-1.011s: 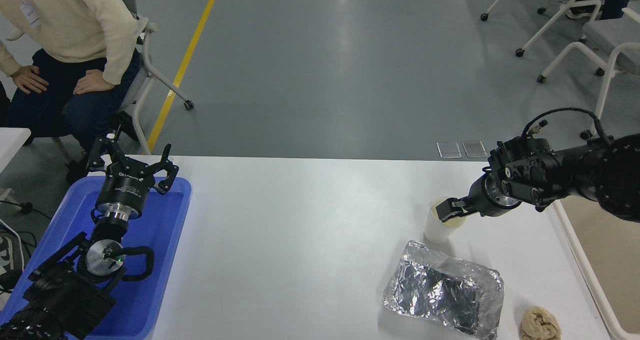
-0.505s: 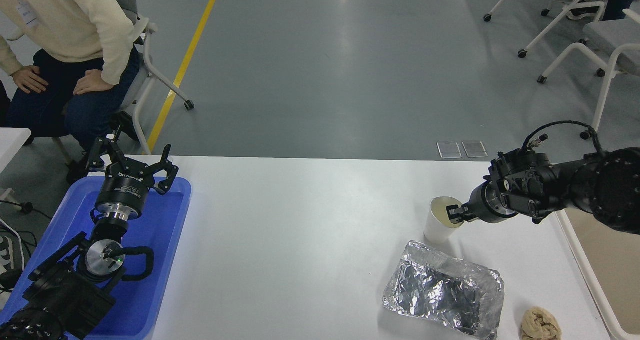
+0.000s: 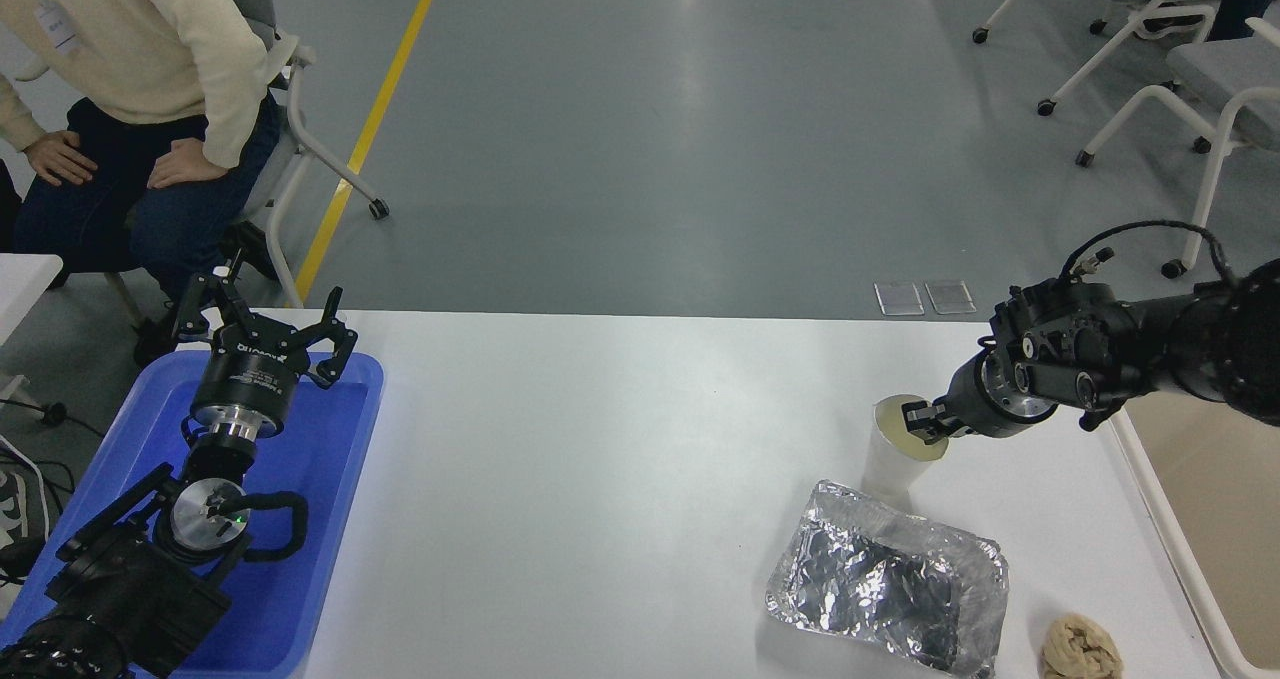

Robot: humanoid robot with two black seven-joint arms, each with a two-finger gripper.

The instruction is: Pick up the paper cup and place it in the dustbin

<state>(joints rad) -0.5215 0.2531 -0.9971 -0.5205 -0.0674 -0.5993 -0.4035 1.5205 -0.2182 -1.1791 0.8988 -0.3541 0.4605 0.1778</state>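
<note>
Paper cup [image 3: 893, 464]: white, cream inside, upright or slightly tilted at the right part of the white table [image 3: 620, 479], just beyond the far corner of the foil tray [image 3: 890, 591]. Whether its base touches the table cannot be told.

Right gripper [image 3: 922, 422]: reaches in from the right edge, fingertips pressed together on the cup's right rim, one finger inside the mouth.

Dustbin [image 3: 1165, 529]: beige tub with off-white rim, at the table's right edge, partly out of view; well right of the cup, below the right arm.

Foil tray: crumpled silver, near front right of the table. Beside it, at the bottom edge, a crumpled tan wad [image 3: 1079, 649].

Left gripper [image 3: 262, 321]: parked at the lower left, fingers spread, above the far end of a blue tray [image 3: 340, 479].

Person [image 3: 130, 89]: seated on a chair beyond the table's far left corner, cream sweater, hands on knees.

Chairs [image 3: 1180, 69]: white-framed, on castors, far right on the grey floor.
</note>
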